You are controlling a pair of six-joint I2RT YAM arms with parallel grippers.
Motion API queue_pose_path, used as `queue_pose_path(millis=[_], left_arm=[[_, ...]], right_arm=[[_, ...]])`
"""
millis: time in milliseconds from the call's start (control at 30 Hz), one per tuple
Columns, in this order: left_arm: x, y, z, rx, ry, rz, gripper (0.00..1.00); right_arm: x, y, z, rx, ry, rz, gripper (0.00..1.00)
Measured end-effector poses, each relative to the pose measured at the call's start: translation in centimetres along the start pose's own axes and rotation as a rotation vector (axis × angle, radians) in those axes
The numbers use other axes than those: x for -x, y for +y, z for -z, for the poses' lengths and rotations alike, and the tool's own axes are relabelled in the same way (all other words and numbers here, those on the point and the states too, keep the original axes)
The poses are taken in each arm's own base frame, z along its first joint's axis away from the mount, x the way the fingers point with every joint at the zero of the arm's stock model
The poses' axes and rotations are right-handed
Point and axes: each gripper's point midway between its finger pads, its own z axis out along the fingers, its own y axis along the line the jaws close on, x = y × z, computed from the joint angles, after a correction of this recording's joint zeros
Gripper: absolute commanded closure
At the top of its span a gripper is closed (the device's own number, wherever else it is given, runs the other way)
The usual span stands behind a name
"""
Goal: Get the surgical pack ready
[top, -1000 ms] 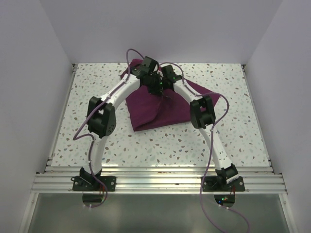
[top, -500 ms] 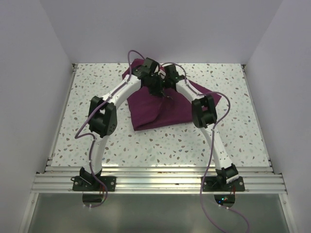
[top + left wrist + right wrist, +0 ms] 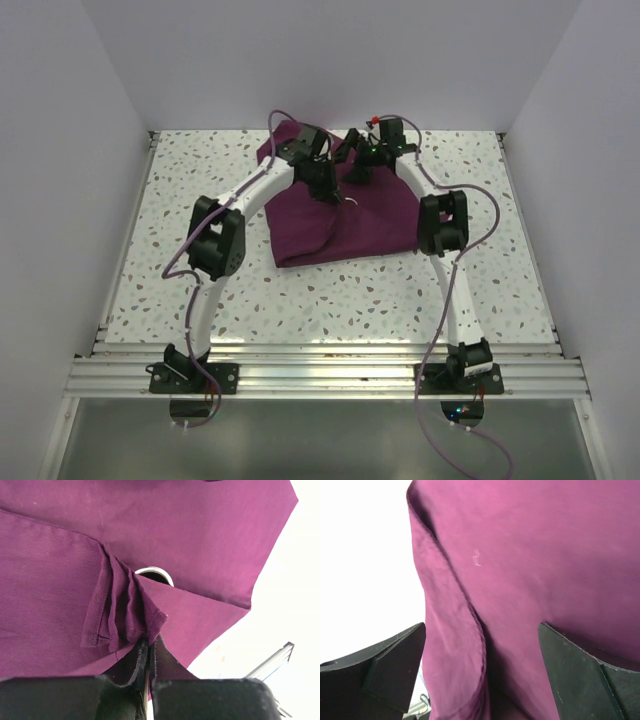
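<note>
Soft, light and floppy, the large maroon-purple fabric drape [image 3: 350,225] lies at the speckled desk [image 3: 340,295]'s far middle, best pinched at a hem, the left tool [image 3: 148,655] clamped on its gathered fold, the right tool [image 3: 482,645] spread apart.

On the table [image 3: 330,300], the surgical pack [image 3: 350,228]

the middle of the frame is being filled by a white speckled table top [image 3: 330,290]. it is being enclosed by pale lilac walls: the left wall [image 3: 60,150], the back wall [image 3: 330,60] across the top, the right wall [image 3: 590,150]. the lower part is being crossed by ribbed aluminium rails [image 3: 330,372], and soft light is being reflected by a grey panel [image 3: 320,440] along the bottom.
</note>
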Motion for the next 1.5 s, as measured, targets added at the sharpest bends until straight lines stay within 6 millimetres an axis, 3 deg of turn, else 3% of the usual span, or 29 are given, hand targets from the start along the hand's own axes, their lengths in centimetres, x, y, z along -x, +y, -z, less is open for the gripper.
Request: queue_pose_path(millis=[100,133,233,367,567,600,667,700,767,867,900,1067,1300,1500], left_arm=[[-0.2,0.0,-0.3,-0.008,0.012,0.001,0.83],[-0.2,0.0,-0.4,-0.012,0.015,0.004,0.72],[-0.4,-0.3,-0.7,-0.031,0.026,-0.002,0.6],[-0.3,-0.7,-0.6,-0.055,0.026,-0.024,0.52],[0.2,-0.9,0.5,-0.068,0.01,-0.09,0.52],[0.1,-0.7,1.0,-0.064,0.008,-0.099,0.54],[-0.4,-0.1,2.4,-0.053,0.003,-0.114,0.7],[-0.6,0.2,3.3,-0.051,0.0,-0.118,0.85],[-1.2,0.7,4.8,-0.05,-0.007,-0.132,0.94],[-2.0,1.2,6.0,-0.054,-0.016,-0.149,0.99],[-2.4,1.3,6.0,-0.056,-0.012,-0.151,0.99],[-3.0,1.0,4.8,-0.075,-0.002,-0.165,0.99],[-2.1,0.4,2.0,-0.125,0.005,-0.177,0.94],[-2.3,0.8,-0.1,-0.143,0.044,-0.17,0.89]], right_arm=[[0.5,-0.9,1.4,-0.062,-0.033,-0.004,0.01],[0.7,-1.1,1.9,-0.086,-0.043,-0.004,0.01],[1.6,-1.2,3.7,-0.138,-0.074,0.012,0.01],[3.1,-0.3,7.5,-0.161,-0.118,0.013,0.01],[4.9,0.5,13.6,-0.198,-0.18,0.037,0.01],[4.5,0.5,14.4,-0.208,-0.174,0.034,0.01],[2.8,0.4,15.2,-0.223,-0.15,0.029,0.01],[1.7,0.3,15.5,-0.231,-0.13,0.026,0.07],[-0.4,-0.2,15.7,-0.254,-0.084,0.028,0.22],[-3.0,-1.1,16.1,-0.303,-0.018,0.036,0.7],[-3.8,-1.5,16.3,-0.324,0.001,0.039,0.76],[-8.0,-3.0,18.1,-0.374,0.066,0.024,0.88],[-13.8,-5.5,18.8,-0.406,0.168,-0.048,0.89],[-15.0,-6.3,18.7,-0.43,0.199,-0.039,0.89]])
